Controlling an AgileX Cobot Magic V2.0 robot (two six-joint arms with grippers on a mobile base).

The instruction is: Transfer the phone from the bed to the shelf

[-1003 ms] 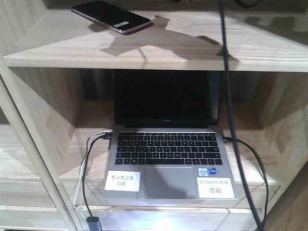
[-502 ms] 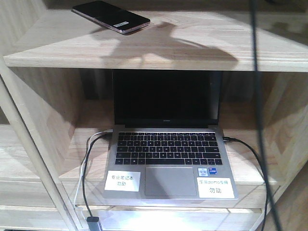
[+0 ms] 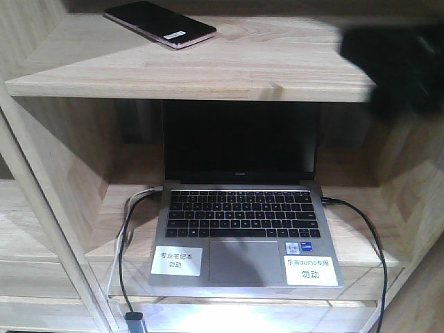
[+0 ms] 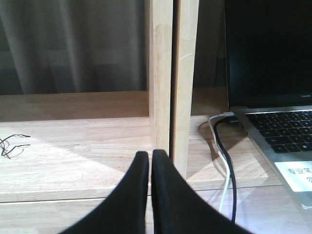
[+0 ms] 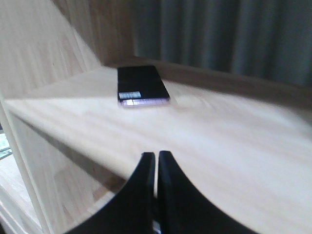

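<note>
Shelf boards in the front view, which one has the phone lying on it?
The upper board of the shelf: the phone lies flat at its back left. The board below carries the open laptop instead.

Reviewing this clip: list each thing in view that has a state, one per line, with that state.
phone: lying flat on the upper board of the shelf, sticker up, nothing gripping it.
laptop: lid open, screen dark, cables plugged in on both sides.
left gripper: shut, empty.
right gripper: shut, empty, away from the phone.
</note>
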